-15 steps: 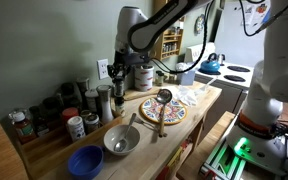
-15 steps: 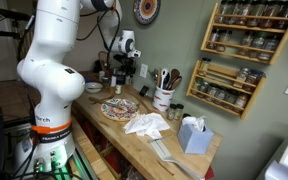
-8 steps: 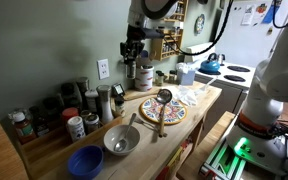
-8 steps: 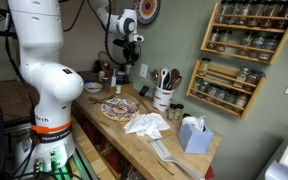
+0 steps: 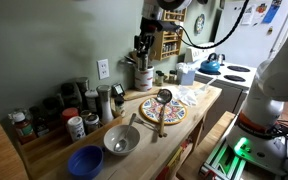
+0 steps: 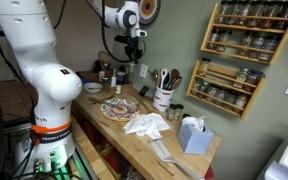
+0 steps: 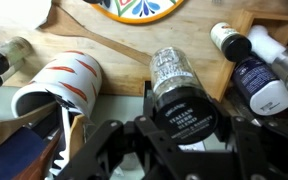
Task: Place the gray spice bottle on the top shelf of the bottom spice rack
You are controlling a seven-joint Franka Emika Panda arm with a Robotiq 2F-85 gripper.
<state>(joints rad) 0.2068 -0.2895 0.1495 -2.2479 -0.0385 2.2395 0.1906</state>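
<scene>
My gripper (image 7: 184, 112) is shut on the gray spice bottle (image 7: 174, 75), a clear jar with a black lid, and holds it high above the counter. The gripper shows in both exterior views (image 5: 144, 45) (image 6: 134, 40), off to the side of the utensil crock in one of them. The bottom spice rack (image 6: 224, 90) hangs on the wall far to the side of the gripper, under a similar upper rack (image 6: 249, 25). Its top shelf (image 6: 231, 72) holds a few jars. A wooden rack (image 5: 170, 44) shows just behind the gripper in an exterior view.
A striped utensil crock (image 7: 59, 85) (image 6: 164, 98) stands below and to the side of the gripper. A patterned plate (image 5: 162, 110) with a wooden spoon, a white bowl (image 5: 121, 140), a blue bowl (image 5: 84, 160), a tissue box (image 6: 192, 135) and several bottles (image 5: 74, 105) crowd the counter.
The gripper has risen from the counter's bottle group with the gray spice bottle and moved sideways toward the racks.
</scene>
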